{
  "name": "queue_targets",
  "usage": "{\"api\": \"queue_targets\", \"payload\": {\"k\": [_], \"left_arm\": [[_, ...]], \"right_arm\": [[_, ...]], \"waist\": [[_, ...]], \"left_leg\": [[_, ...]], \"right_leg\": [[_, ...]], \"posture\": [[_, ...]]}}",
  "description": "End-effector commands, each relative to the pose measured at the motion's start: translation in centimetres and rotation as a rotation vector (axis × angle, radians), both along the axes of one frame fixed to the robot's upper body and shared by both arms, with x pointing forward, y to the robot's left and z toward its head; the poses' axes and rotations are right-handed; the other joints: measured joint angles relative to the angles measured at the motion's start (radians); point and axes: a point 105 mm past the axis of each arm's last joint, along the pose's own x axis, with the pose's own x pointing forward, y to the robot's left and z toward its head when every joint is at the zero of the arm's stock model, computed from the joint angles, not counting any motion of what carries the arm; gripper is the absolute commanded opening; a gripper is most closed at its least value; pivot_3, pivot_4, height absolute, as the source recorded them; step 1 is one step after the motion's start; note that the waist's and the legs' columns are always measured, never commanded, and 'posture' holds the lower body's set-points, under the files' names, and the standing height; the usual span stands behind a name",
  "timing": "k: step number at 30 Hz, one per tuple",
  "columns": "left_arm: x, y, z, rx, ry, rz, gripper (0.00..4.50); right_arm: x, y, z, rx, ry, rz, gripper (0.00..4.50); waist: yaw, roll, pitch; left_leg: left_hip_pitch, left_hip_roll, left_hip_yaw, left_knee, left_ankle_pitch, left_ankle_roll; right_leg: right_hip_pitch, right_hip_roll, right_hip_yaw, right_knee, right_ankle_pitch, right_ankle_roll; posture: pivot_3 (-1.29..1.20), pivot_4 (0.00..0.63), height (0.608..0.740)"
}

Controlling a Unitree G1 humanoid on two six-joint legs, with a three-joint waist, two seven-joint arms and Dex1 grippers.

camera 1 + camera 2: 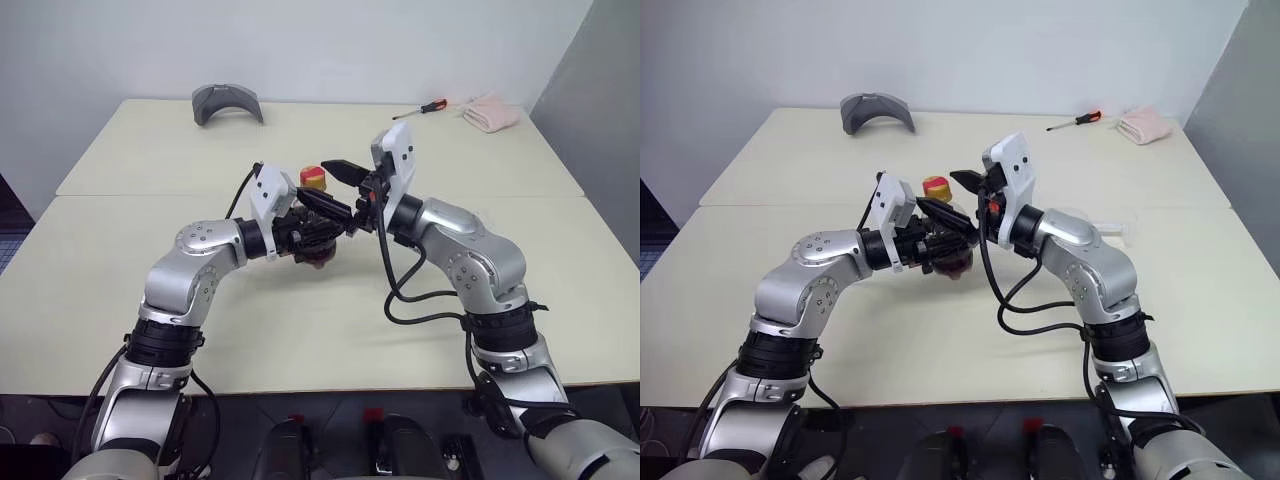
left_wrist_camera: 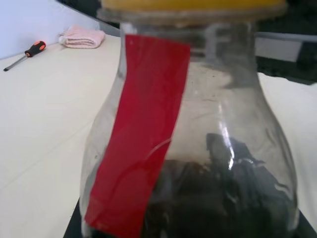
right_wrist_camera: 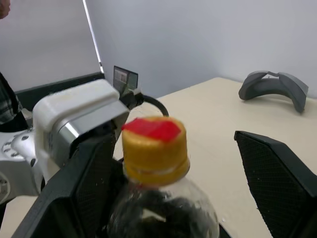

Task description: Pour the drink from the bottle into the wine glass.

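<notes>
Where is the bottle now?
The bottle is near the table's middle, held in the left gripper, with the open right gripper around its yellow cap.

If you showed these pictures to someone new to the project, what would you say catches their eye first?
Most striking is the small clear plastic bottle with the yellow cap and dark drink, mid-table, gripped by the left gripper. The right gripper stands open, its black fingers on either side of the cap. At the table's far edge lie a grey curved object, a red-handled screwdriver and a folded pink cloth.
</notes>
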Motion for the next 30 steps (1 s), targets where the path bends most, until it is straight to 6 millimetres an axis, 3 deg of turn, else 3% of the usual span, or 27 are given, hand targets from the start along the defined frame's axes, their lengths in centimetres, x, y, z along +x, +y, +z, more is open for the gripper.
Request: {"api": "queue_targets", "payload": {"k": [1, 8, 9, 11, 17, 18, 24, 30], "left_arm": [[-0.3, -0.1, 1.7, -0.014, -0.073, -0.014, 1.92], [-0.2, -0.1, 1.8, -0.012, -0.076, -0.014, 1.92], [-0.2, -0.1, 1.8, -0.012, -0.076, -0.014, 1.92], [-0.1, -0.1, 1.9, -0.012, -0.076, -0.013, 1.92], [0.0, 0.1, 2.0, -0.011, -0.078, -0.011, 1.92], [0.0, 0.0, 2.0, -0.011, -0.078, -0.012, 1.92], [-0.5, -0.3, 2.2, -0.023, -0.073, -0.038, 1.92], [-4.0, -1.4, 2.9, -0.039, -0.034, -0.243, 1.92]], "right_arm": [[-0.4, -0.4, 2.3, 0.061, -0.04, 0.012, 4.06], [-0.5, -0.4, 2.3, 0.073, -0.021, 0.015, 4.06], [-0.5, -0.3, 2.2, 0.071, -0.019, 0.018, 3.9], [-0.7, -0.2, 2.0, 0.065, -0.018, 0.025, 3.46], [-1.3, 0.1, 1.6, 0.043, -0.032, 0.061, 1.4], [-1.3, 0.2, 1.6, 0.04, -0.035, 0.063, 1.23], [-1.6, 0.4, 1.8, 0.036, -0.051, 0.111, 1.23], [-4.2, 0.4, 3.8, 0.122, -0.032, 0.345, 1.23]], "waist": [[0.0, 0.0, 0.0], [0.0, 0.0, 0.0], [0.0, 0.0, 0.0], [0.0, 0.0, 0.0], [0.0, 0.0, 0.0], [0.0, 0.0, 0.0], [0.0, 0.0, 0.0], [-0.001, 0.0, 0.0]], "left_leg": [[0.0, 0.0, 0.0, 0.0, 0.0, 0.0], [0.0, 0.0, 0.0, 0.0, 0.0, 0.0], [0.0, 0.0, 0.0, 0.0, 0.0, 0.0], [0.0, 0.0, 0.0, 0.0, 0.0, 0.0], [0.0, 0.0, 0.0, 0.0, 0.0, 0.0], [0.0, 0.0, 0.0, 0.0, 0.0, 0.001], [0.0, 0.0, 0.0, 0.0, 0.0, 0.001], [0.0, 0.0, 0.0, 0.0, 0.0, 0.001]], "right_leg": [[0.0, 0.0, 0.0, 0.0, 0.0, 0.0], [0.0, 0.0, 0.0, 0.0, 0.0, 0.0], [0.0, 0.0, 0.0, 0.0, 0.0, 0.0], [0.0, 0.0, 0.0, 0.0, 0.0, 0.0], [0.0, 0.0, 0.0, 0.0, 0.0, 0.0], [0.0, 0.0, 0.0, 0.0, 0.0, 0.0], [0.0, 0.0, 0.0, 0.0, 0.0, 0.0], [0.0, 0.0, 0.0, 0.0, 0.0, 0.0]], "posture": [[0.0, 0.15, 0.74], [0.0, 0.15, 0.74], [0.0, 0.15, 0.74], [0.0, 0.15, 0.74], [0.0, 0.15, 0.74], [0.0, 0.15, 0.74], [0.0, 0.15, 0.74], [0.0, 0.15, 0.74]]}}
